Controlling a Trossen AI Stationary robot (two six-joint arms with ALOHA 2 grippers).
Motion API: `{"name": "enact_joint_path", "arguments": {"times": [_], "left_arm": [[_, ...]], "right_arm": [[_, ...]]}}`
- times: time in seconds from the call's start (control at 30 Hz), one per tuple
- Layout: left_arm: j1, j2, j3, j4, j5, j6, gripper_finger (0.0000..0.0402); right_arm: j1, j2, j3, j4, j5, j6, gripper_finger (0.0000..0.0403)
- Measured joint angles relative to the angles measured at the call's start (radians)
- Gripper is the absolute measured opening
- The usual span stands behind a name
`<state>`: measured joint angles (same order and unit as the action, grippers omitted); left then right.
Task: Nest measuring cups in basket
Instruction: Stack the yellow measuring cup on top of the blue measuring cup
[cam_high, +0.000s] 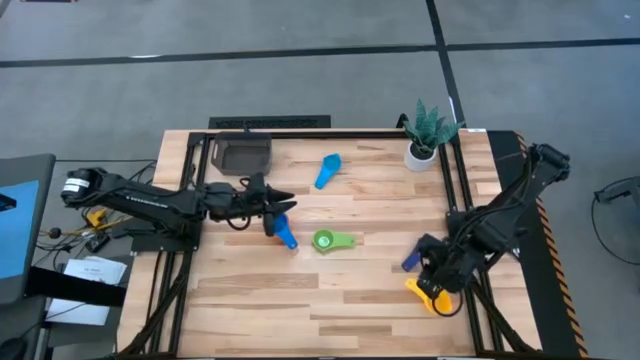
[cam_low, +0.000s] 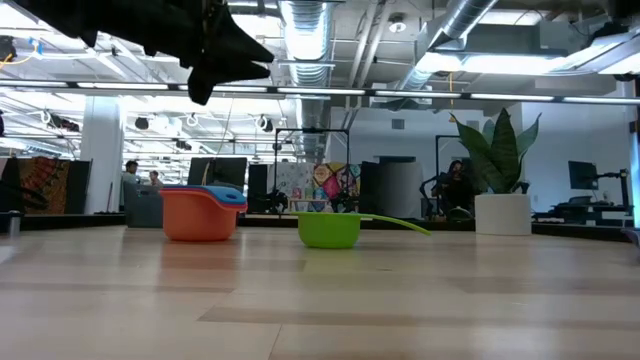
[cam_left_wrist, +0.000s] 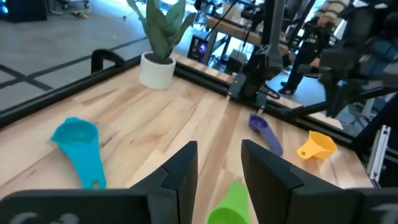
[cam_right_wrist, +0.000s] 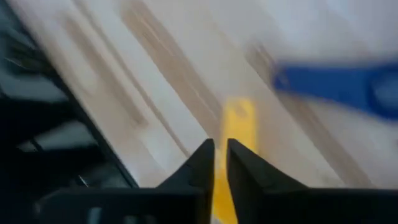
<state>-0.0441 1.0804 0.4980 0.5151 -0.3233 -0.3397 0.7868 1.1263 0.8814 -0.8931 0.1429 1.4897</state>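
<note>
My left gripper (cam_high: 283, 200) is open and hangs above the table, over an orange cup (cam_low: 198, 218) with a blue cup (cam_low: 226, 195) nested in it. The green cup (cam_high: 330, 240) stands upright to their right and shows below the left fingers (cam_left_wrist: 231, 202). A light blue cup (cam_high: 327, 171) lies farther back. The dark basket (cam_high: 243, 153) sits at the far left corner. My right gripper (cam_high: 440, 277) is at the near right, part open above the yellow cup (cam_high: 424, 292). The dark blue cup (cam_high: 411, 259) lies beside it. My right gripper does not hold the yellow cup's flat handle (cam_right_wrist: 235, 124), which shows below its two fingers (cam_right_wrist: 202, 163). The gripper comes from above. The cup lies on the table.
A white plant pot (cam_high: 421, 154) with a green plant stands at the far right corner. Black frame rails (cam_high: 455, 190) run along the table's left, right and far sides. Bare wood (cam_high: 300, 300) lies along the near half of the table.
</note>
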Motion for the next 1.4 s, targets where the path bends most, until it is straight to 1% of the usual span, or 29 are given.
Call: {"name": "enact_joint_path", "arguments": {"times": [0.07, 0.13, 0.23, 0.33, 0.4, 0.47, 0.63, 0.93, 1.1, 1.2, 1.27, 1.37, 1.4], "left_arm": [[0.000, 0.011, 0.000, -0.004, 0.000, -0.023, 0.0112], [0.000, 0.021, 0.000, -0.002, -0.001, -0.042, 0.0112], [0.000, 0.020, 0.000, -0.011, -0.008, -0.069, 0.0112], [0.000, 0.020, 0.000, -0.017, -0.026, -0.059, 0.0112], [0.000, 0.020, 0.000, -0.017, -0.031, -0.052, 0.0112], [0.000, 0.020, 0.000, -0.019, -0.043, -0.050, 0.0112], [0.000, 0.020, 0.000, -0.026, -0.053, -0.068, 0.0112], [0.000, 0.020, 0.000, -0.034, -0.052, -0.076, 0.0112], [0.000, 0.020, 0.000, -0.033, -0.041, -0.084, 0.0112], [0.000, 0.020, 0.000, -0.033, -0.019, -0.119, 0.0112], [-0.001, 0.020, 0.000, -0.033, 0.004, -0.134, 0.0112], [-0.001, 0.020, 0.000, -0.033, 0.030, -0.140, 0.0112], [-0.001, 0.020, 0.000, -0.033, 0.032, -0.140, 0.0112]], "right_arm": [[0.003, 0.000, -0.037, -0.004, -0.095, 0.007, 0.0093], [0.010, 0.000, -0.066, -0.010, -0.161, 0.002, 0.0124], [0.027, -0.001, -0.096, -0.014, -0.181, -0.025, 0.0176], [0.045, 0.000, -0.131, -0.013, -0.182, -0.078, 0.0219], [0.054, 0.012, -0.154, -0.003, -0.193, -0.111, 0.0234], [0.063, 0.025, -0.183, 0.019, -0.216, -0.134, 0.0237], [0.090, 0.063, -0.216, 0.098, -0.227, -0.195, 0.0218], [0.091, 0.177, -0.218, 0.135, -0.237, -0.300, 0.0179], [0.088, 0.251, -0.218, 0.201, -0.251, -0.303, 0.0161], [0.088, 0.271, -0.218, 0.258, -0.251, -0.263, 0.0128], [0.086, 0.268, -0.218, 0.289, -0.248, -0.228, 0.0093], [0.064, 0.264, -0.218, 0.334, -0.247, -0.166, 0.0030], [0.058, 0.256, -0.218, 0.352, -0.240, -0.148, 0.0019]]}}
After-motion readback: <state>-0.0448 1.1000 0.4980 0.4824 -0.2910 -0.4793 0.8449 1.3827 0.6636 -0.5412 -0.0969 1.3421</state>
